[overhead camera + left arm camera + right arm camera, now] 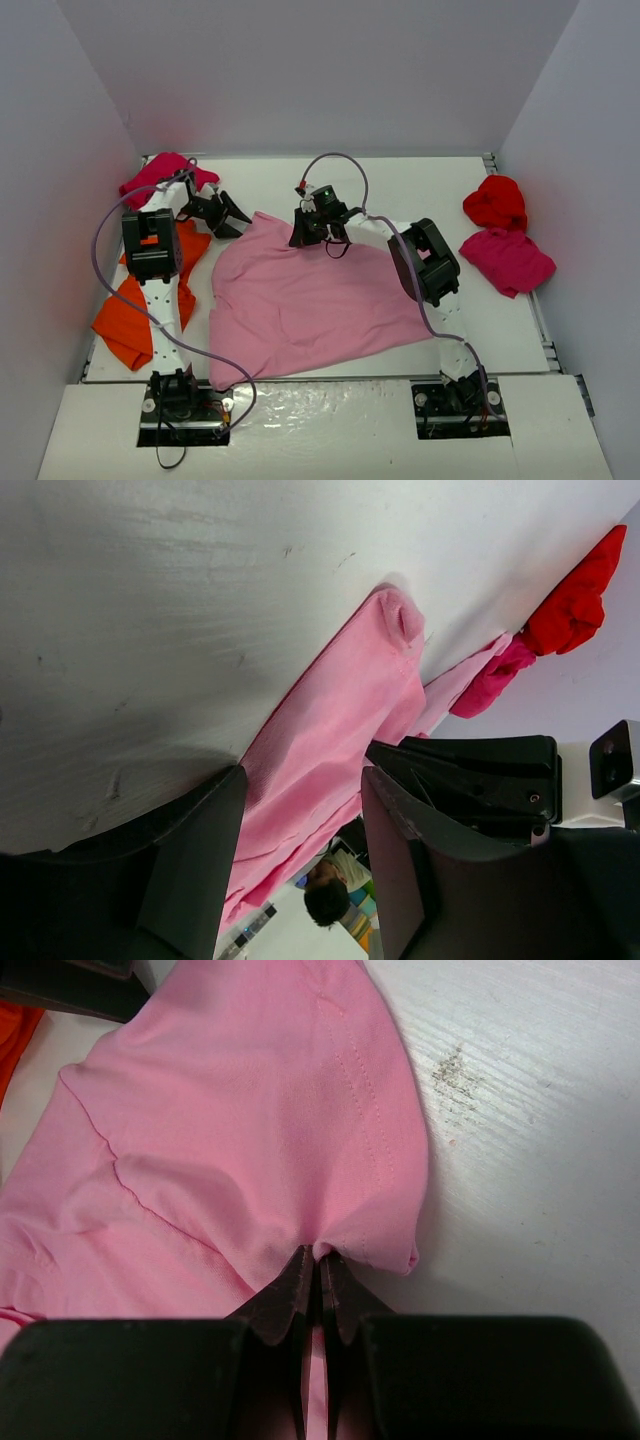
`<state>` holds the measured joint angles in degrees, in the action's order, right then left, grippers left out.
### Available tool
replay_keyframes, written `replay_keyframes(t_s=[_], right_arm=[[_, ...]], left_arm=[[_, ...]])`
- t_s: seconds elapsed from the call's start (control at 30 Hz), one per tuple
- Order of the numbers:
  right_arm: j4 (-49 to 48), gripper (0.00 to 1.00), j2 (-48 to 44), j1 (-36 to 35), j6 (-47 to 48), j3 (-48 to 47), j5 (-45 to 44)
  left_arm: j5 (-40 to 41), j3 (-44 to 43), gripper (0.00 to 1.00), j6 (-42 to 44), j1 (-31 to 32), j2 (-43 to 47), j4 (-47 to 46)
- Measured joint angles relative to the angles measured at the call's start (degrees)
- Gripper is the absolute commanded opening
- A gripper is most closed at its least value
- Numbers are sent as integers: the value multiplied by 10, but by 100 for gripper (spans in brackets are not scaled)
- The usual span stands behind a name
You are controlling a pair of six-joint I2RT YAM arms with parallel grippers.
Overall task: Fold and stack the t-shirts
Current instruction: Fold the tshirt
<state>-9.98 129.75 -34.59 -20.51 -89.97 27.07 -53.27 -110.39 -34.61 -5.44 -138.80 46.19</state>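
Two grippers: both are placed at the far edge of the light pink t-shirt [300, 310]. The right gripper [318, 232] is near the middle of that edge and the left gripper [228, 215] just off its far-left corner.
Right gripper state: the jaws are closed tight on a small pucker of the pink hem, as the right wrist view shows.
Left gripper state: the jaws are set moderately apart. Pink cloth is seen between and beyond them, but no pinch is shown.
Shirt position: the light pink t-shirt is spread mostly flat on the table [430, 190], reaching from the grippers back toward the arm bases.
Deciding relation: the far edge runs left to right between the two tools, and the unheld far-left corner lies closest to the left gripper. A grip there is judged to be needed before the edge can be drawn over evenly.
Neighbours: an orange t-shirt [130, 315] lies just left of the pink one, and a magenta t-shirt [160, 172] lies beyond its far-left corner. A red t-shirt [495, 200] and a second magenta t-shirt [508, 260] are well off to its right.
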Motion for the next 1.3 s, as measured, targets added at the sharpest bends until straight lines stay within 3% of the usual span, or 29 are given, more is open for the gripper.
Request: replay_keyframes(t_s=[0.1,0.2,0.3,0.8,1.3], right_arm=[[0,0,0,0,0,0,2],[0,0,0,0,0,0,4],[0,0,0,0,0,0,3],[0,0,0,0,0,0,4],[2,0,2,7,15,-15,-31]], left_arm=[[-6,0,47,0,1,-2,6],[-7,-5,38,1,1,-6,15],[2,-8,0,5,2,-11,27],[3,20,0,3,3,-7,10],[137,256,0,-49,13,170,-176]])
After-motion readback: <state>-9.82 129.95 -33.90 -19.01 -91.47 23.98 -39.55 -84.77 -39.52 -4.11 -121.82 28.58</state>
